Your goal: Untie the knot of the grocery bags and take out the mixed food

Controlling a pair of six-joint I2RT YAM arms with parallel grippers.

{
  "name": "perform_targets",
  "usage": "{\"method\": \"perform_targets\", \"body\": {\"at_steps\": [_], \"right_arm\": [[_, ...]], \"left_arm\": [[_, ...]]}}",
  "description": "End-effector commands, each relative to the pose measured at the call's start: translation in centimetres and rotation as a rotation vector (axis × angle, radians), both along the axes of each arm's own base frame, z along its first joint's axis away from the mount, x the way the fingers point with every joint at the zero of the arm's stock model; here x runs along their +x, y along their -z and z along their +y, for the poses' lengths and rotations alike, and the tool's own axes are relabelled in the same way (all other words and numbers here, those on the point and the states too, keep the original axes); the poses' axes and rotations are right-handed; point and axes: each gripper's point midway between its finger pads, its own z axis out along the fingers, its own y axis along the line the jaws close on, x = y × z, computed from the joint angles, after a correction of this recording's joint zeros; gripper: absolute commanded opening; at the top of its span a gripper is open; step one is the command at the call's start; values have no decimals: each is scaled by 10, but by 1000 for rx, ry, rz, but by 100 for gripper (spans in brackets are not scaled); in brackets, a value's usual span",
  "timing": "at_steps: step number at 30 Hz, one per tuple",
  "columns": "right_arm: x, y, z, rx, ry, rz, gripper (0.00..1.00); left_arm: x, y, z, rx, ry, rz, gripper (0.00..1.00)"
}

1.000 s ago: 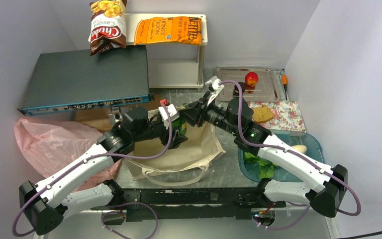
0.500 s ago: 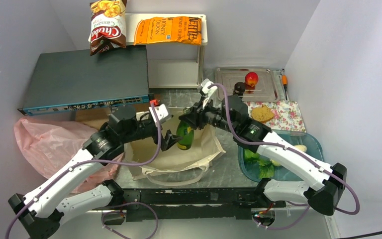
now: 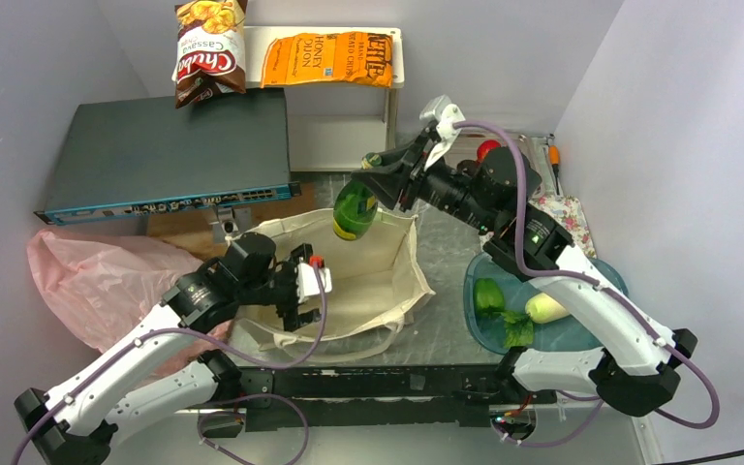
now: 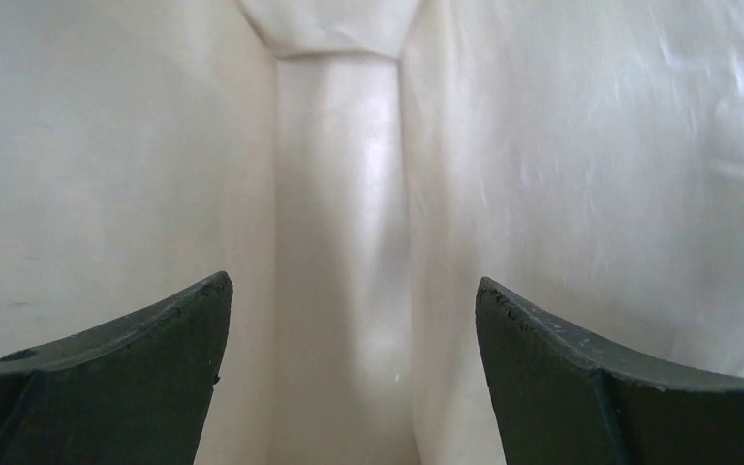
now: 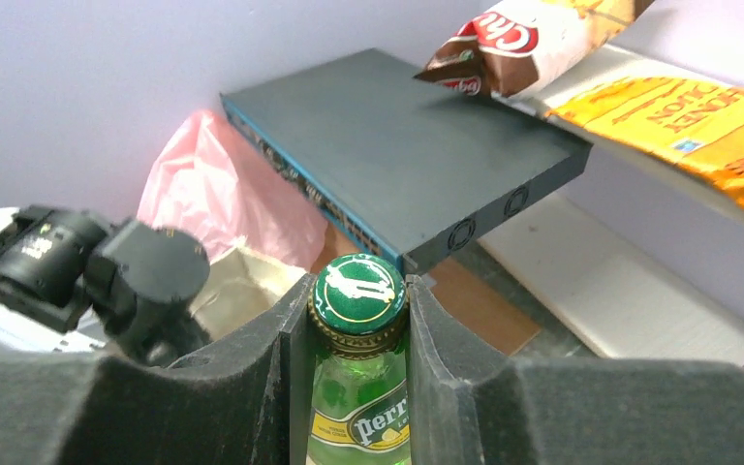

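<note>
Our right claw [image 5: 358, 325] is closed on the neck of the green bottle [image 5: 358, 426], its two dark foam pads pressed on either side just below the green cap. From above we see that bottle [image 3: 354, 208] hanging tilted in the air, yellow label down, over the far edge of the canvas tote [image 3: 387, 281] and clear of the cloth. Our left claw [image 3: 295, 289] hangs low over the tote's near left part with its jaws spread as wide as they go; in its own camera the left claw [image 4: 349, 378] has nothing between its fingers, only pale beige cloth with a fold running down the middle. The tote lies slumped and open-mouthed on the counter [image 3: 446, 320], its flat handles draped toward us. The pink plastic bag [image 3: 97, 276] sits crumpled at the left edge beside the left arm; we cannot make out its knot from here. The brown-red chip bag [image 3: 208, 48] stands at the back above the dark flat box [image 3: 170, 155], and the orange chip bag [image 3: 327, 58] lies flat on top of the white shelf [image 3: 349, 126] beside it. The red fruit [image 3: 487, 148] peeks out behind the right arm. In the blue tub [image 3: 608, 279] at the right lie the green pepper [image 3: 489, 294], the leafy greens [image 3: 515, 331] and the white radish [image 3: 545, 307].
</note>
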Motion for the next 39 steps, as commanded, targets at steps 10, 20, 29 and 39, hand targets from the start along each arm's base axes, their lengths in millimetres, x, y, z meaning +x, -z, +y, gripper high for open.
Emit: {"method": "perform_targets", "body": {"at_steps": [10,20,29,39], "right_arm": [[78,-97,-49,185,315,-200,0],[138,-34,-30,99,317,-303,0],[206,24,5,80,284,-366,0],[280,62,27,83,358,-446,0]], "left_arm": [[-76,54,35,218,576,-56,84],[-82,82,53,365,672,-126,79],[-80,81,55,381,661,-145,82],[-87,83,62,394,612,-114,78]]}}
